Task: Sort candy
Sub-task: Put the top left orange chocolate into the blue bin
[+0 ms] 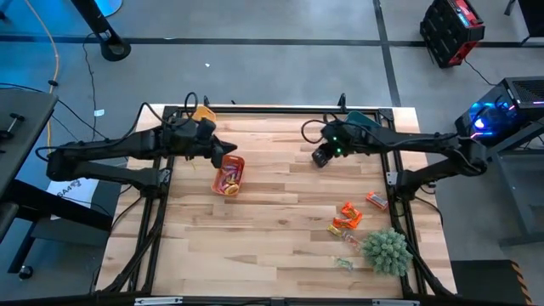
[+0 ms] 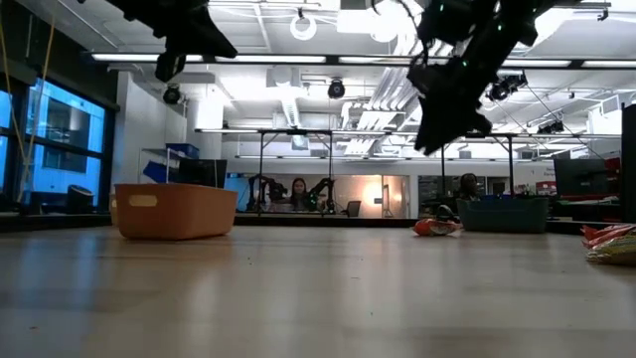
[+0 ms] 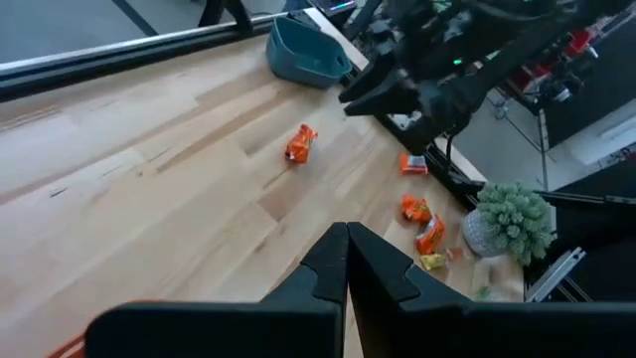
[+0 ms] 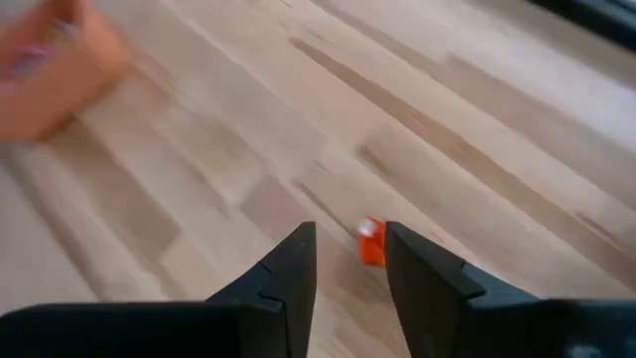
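Small orange-wrapped candy (image 3: 299, 143) lies alone on bare counter (image 1: 280, 212), other sweets (image 1: 347, 219) clustered near the right edge. The right gripper (image 4: 349, 261) hangs above with jaws apart and empty; the left gripper (image 3: 347, 261) has jaws together.

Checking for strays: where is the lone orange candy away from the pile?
In the left wrist view, the lone orange candy lies on the table between the teal tray and the orange tray.

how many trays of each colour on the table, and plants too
orange tray: 1
yellow tray: 1
teal tray: 1
plant: 1
total: 4
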